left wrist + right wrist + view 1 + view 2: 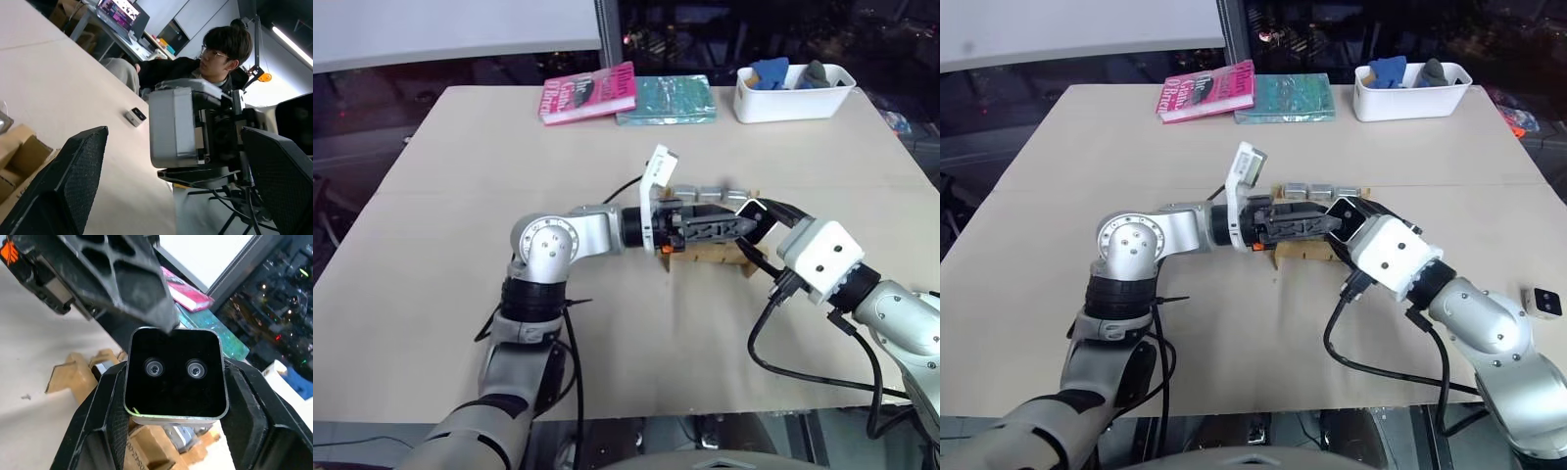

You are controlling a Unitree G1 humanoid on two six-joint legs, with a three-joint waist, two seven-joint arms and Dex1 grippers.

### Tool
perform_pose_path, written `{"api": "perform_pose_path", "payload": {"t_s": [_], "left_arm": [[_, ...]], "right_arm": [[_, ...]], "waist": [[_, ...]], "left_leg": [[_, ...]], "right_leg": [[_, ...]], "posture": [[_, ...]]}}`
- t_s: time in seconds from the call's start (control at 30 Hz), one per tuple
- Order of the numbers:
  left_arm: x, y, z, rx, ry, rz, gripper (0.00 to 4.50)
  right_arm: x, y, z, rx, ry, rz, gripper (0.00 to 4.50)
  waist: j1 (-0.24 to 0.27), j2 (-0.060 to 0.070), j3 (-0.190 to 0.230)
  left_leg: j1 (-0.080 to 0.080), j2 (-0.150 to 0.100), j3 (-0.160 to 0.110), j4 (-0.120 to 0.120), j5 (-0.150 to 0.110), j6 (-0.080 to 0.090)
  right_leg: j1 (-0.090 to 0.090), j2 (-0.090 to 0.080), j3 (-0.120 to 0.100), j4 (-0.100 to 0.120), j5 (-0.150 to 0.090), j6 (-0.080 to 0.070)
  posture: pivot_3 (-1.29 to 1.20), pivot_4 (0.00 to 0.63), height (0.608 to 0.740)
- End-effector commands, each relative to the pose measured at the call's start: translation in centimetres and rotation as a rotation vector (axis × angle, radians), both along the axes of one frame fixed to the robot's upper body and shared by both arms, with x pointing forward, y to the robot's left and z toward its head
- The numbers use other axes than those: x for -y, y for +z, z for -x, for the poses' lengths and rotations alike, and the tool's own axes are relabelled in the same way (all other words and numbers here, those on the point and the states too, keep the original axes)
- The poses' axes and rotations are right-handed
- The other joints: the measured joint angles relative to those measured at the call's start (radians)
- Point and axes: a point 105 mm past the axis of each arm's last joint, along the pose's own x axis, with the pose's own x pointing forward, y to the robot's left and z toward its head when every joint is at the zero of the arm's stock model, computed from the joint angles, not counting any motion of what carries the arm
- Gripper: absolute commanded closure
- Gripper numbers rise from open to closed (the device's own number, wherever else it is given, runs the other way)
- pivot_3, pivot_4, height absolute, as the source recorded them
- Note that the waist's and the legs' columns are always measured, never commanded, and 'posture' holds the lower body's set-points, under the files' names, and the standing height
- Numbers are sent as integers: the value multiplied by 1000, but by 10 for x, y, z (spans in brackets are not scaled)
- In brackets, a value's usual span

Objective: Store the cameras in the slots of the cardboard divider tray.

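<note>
Left eye view, worked from left to right. Beige worktop (460, 196) under both arms. Left gripper (720, 227) reaches level toward the right above the cardboard divider tray (710, 253), its black fingers (73, 171) spread wide and released; left wrist view shows nothing clamped between them, though a camera held by the other arm sits in the gap.

Cardboard divider tray lies mid-worktop, largely hidden under the two grippers. A row of silver-grey cameras (1307, 191) stands in its far slots, side by side.

Right gripper (173, 396) meets the left one over the tray's near right part. Its fingers are clenched on a camera (175, 374): boxy silver body, dark glossy face with two small round lenses, one finger on each side of the block. The tip of a left finger (142, 289) is just above that camera's top edge, touching or nearly so; cannot tell which.

Along the far edge: pink book (589, 93), a teal book (666, 100) right beside it, then a white plastic bin (793, 93) with blue and grey items inside.

Right eye view: one more camera (1542, 302) lies alone on the worktop's right edge, well apart from the tray.

Left wrist view: a person (215, 54) wearing dark clothing sits beyond the worktop.
</note>
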Motion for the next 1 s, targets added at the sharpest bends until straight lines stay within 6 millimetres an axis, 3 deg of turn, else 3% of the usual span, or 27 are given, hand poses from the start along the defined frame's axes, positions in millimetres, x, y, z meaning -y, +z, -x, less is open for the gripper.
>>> {"api": "perform_pose_path", "payload": {"t_s": [0.03,0.17,0.3,0.37,0.53,0.57,0.67,0.8,1.0], "left_arm": [[3,8,1,15,-16,10,527],[5,12,1,5,-28,30,1965],[4,15,0,3,-28,41,3763],[4,17,-1,-1,-26,49,3761],[-2,22,-12,38,25,55,3760],[-5,24,-18,64,45,52,3760],[-12,16,-36,235,85,-51,3760],[-19,-6,-50,506,-5,-231,3760],[-6,-18,-68,616,-116,-324,3760]], "right_arm": [[-6,13,8,79,14,-3,2508],[-10,14,9,85,24,-8,2508],[-13,10,11,52,48,-16,2508],[-16,6,13,-15,89,-54,2508],[3,5,3,-14,-38,-68,263],[8,-1,6,-54,-52,-70,126],[20,-15,18,-171,-77,-144,126],[32,-23,43,-246,-42,-282,126],[48,-25,64,-249,-90,-339,126]], "waist": [[3,0,0],[3,0,0],[4,0,0],[3,0,0],[4,0,0],[5,0,0],[7,0,0],[7,0,0],[6,-3,1]], "left_leg": [[0,0,0,0,0,0],[0,0,0,0,0,0],[0,0,0,0,0,0],[0,0,0,0,0,0],[0,0,0,0,0,0],[0,0,-1,0,0,0],[-1,-1,-2,0,0,0],[-1,-6,-1,-1,0,0],[-2,-7,-2,0,0,1]], "right_leg": [[0,0,0,0,0,0],[0,0,0,0,0,0],[0,0,0,0,0,0],[0,0,0,0,0,0],[0,0,0,0,0,0],[0,0,-1,0,0,0],[0,0,-2,-1,0,0],[0,-1,-3,-1,0,0],[1,-1,-4,-1,0,1]], "posture": [[0,150,740],[0,150,740],[0,150,740],[0,150,740],[0,150,740],[0,150,740],[0,150,740],[0,150,740],[0,150,740]]}}
